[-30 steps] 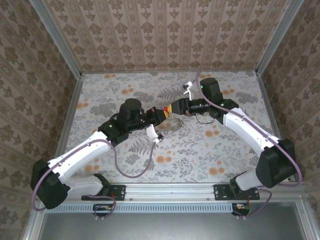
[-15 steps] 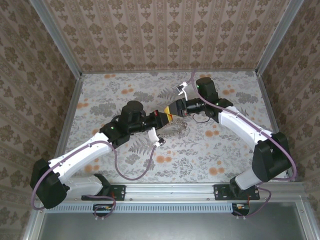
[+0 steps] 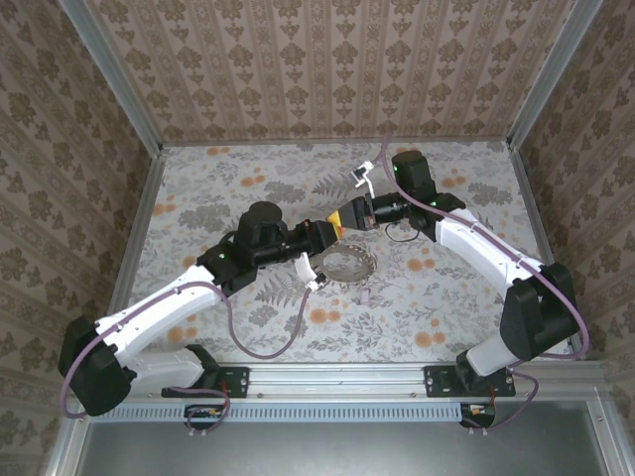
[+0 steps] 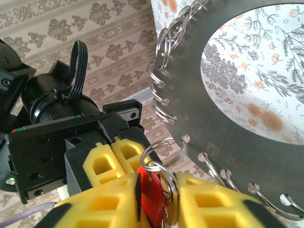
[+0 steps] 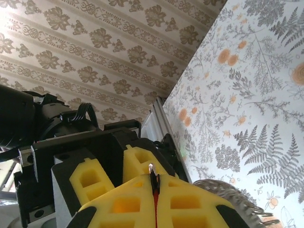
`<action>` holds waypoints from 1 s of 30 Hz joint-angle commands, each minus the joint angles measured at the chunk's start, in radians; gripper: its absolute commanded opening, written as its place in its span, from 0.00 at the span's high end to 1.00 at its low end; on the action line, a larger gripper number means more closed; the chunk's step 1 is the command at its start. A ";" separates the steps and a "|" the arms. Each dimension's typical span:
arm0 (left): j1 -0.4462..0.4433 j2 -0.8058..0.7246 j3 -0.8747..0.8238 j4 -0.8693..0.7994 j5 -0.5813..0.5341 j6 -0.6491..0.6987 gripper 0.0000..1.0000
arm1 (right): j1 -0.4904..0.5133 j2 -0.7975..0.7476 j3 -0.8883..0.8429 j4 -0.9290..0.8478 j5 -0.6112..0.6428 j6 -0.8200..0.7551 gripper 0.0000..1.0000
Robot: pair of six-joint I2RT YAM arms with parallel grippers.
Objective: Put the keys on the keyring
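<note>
Nearest your arm bases in the top view, a small pale piece (image 3: 364,295) lies on the table (image 3: 446,317); it is too small to tell what it is. Just beyond it the ring (image 3: 368,268) hangs above the floral cover, a flat grey band with a toothed-looking edge. In your left wrist view the ring (image 4: 190,95) carries a row of small wire loops (image 4: 164,102) through holes along its rim, and you can see the table print through its open middle.

Just past the ring, your two grippers meet tip to tip above the table. The left gripper (image 3: 337,224) reaches in from the left and the right gripper (image 3: 353,212) from the far right. Your left fingers (image 4: 209,202) are drawn in narrow with the red key (image 4: 151,202) loose between them, and a split ring (image 4: 169,185) sits at the key's head, right beside the big ring's rim. Whether that split ring is linked to the rim you cannot tell.

In your right wrist view the right fingers (image 5: 190,199) are almost together, with the key (image 5: 154,197) as a thin red sliver in the slit between them. The ring (image 5: 228,192) lies below and to the side of them.

Behind both grippers stands the patterned wall (image 3: 327,69)
</note>
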 commanded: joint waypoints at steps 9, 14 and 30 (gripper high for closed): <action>0.004 -0.138 -0.086 0.075 -0.052 -0.401 0.00 | 0.038 -0.261 -0.168 0.403 0.303 -0.199 1.00; 0.030 -0.200 -0.094 0.075 -0.036 -0.771 0.00 | 0.089 -0.351 -0.244 0.449 0.485 -0.418 1.00; 0.364 -0.353 -0.205 -0.011 -0.249 -1.770 0.00 | 0.183 -0.468 -0.367 0.473 0.827 -0.650 1.00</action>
